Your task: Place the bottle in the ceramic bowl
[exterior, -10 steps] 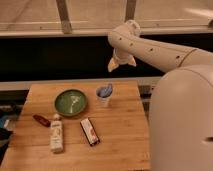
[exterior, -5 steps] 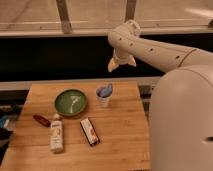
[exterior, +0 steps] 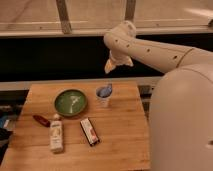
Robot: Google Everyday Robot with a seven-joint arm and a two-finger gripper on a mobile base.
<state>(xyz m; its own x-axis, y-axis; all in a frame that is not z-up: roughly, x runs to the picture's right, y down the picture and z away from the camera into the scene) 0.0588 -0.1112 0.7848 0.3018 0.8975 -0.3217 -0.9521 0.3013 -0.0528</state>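
The white bottle (exterior: 56,134) with a cream label lies on the wooden table (exterior: 120,140) at the front left, its cap pointing away from me. The round green ceramic bowl (exterior: 70,102) sits just behind it, empty. My gripper (exterior: 110,65) hangs from the white arm high above the back of the table, above and behind the white cup, well away from the bottle and the bowl.
A white cup with a blue inside (exterior: 104,95) stands right of the bowl. A flat white box with black edges (exterior: 89,131) lies right of the bottle. A small dark red object (exterior: 41,120) lies left of the bottle. The robot's white body (exterior: 182,120) fills the right side.
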